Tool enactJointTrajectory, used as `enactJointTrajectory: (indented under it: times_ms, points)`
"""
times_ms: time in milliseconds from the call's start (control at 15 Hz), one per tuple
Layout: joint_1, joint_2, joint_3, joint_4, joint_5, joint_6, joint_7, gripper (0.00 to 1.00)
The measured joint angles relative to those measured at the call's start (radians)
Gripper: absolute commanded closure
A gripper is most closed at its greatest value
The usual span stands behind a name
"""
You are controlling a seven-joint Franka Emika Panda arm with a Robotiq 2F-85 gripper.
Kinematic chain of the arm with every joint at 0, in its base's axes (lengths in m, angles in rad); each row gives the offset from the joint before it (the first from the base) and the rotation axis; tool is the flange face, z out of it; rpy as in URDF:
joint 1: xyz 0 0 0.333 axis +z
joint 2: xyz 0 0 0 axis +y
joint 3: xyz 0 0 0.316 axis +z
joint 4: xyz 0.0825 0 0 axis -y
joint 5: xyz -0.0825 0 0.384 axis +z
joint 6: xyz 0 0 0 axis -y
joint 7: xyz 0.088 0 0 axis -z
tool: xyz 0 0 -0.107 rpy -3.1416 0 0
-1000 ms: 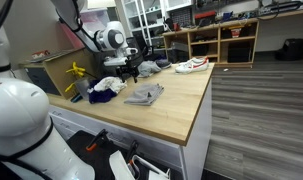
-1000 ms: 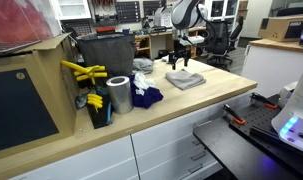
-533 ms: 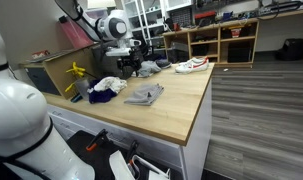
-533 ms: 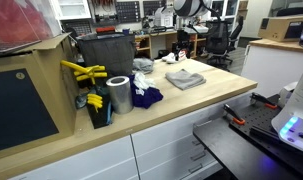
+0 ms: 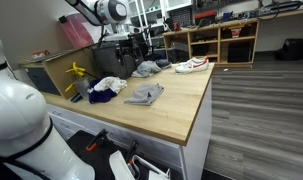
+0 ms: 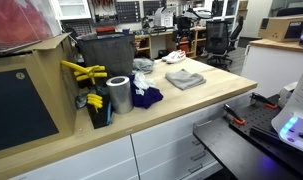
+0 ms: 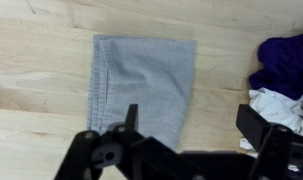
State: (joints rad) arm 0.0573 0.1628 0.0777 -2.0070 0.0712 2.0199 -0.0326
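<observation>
A folded grey cloth (image 5: 144,95) (image 6: 185,78) lies flat on the wooden table (image 5: 176,110). My gripper (image 5: 134,50) (image 6: 189,14) hangs well above it, open and empty. In the wrist view the gripper (image 7: 191,115) frames bare wood, with the grey cloth (image 7: 141,85) under its left finger (image 7: 130,115) and the right finger standing near a white cloth. A purple cloth (image 7: 284,62) and the white cloth (image 7: 286,105) lie to the right of the grey one.
A dark bin (image 6: 104,55), a metal can (image 6: 118,95) and yellow tools (image 6: 83,72) stand at one end of the table. A white and red shoe (image 5: 191,65) and another grey cloth (image 5: 146,68) lie at the far end. The table edge (image 5: 203,110) drops to the floor.
The gripper has risen steadily from just above the grey cloth to high over the table, staying open. The cloths have not moved.
</observation>
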Motion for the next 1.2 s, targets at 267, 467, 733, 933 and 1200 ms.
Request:
enactJointTrajectory:
  times_ms: [267,467,733,933,1200]
  points:
    - [0.001,0.000,0.000,0.065,0.000,-0.077,0.000,0.00]
    - [0.001,0.000,0.000,0.116,0.000,-0.124,0.000,0.00]
    - [0.001,-0.001,0.000,0.174,0.000,-0.175,0.000,0.00]
    - [0.000,-0.003,0.000,0.210,-0.002,-0.198,0.000,0.00]
    - [0.000,-0.012,0.000,0.241,-0.011,-0.208,0.000,0.00]
